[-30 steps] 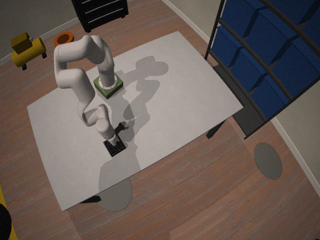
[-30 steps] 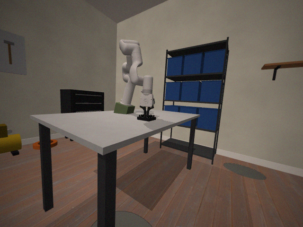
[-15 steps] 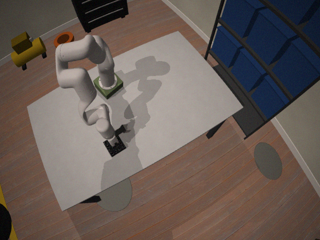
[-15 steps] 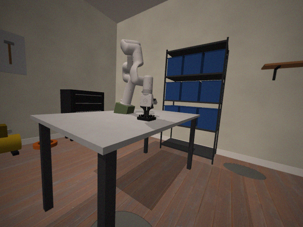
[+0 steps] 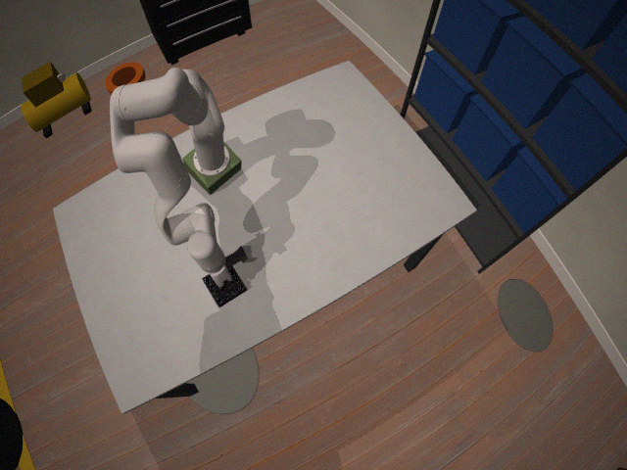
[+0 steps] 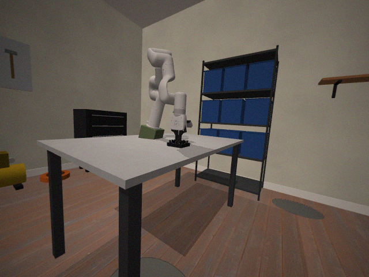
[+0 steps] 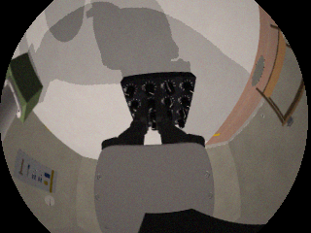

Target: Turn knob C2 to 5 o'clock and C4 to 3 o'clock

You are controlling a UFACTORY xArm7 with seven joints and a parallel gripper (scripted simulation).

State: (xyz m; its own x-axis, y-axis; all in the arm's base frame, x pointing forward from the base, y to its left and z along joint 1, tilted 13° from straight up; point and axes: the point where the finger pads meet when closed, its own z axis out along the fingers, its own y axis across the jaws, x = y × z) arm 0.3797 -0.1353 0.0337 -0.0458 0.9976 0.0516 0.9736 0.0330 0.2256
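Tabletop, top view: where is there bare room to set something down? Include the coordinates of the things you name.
Right of the green base block (image 5: pixel 210 184) (image 6: pixel 151 131), toward the shelf rack, the tabletop (image 5: pixel 384 166) (image 6: pixel 98 152) looks bare, partly shadowed; so does its near-left corner. It is crowded at the knob box (image 5: pixel 220 302) (image 6: pixel 178 145) (image 7: pixel 157 78), under the gripper (image 7: pixel 151 104).

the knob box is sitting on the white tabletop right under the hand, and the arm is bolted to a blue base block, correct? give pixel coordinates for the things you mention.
The base block (image 5: pixel 202 177) (image 6: pixel 149 133) is green, not blue, as the exterior view shows.
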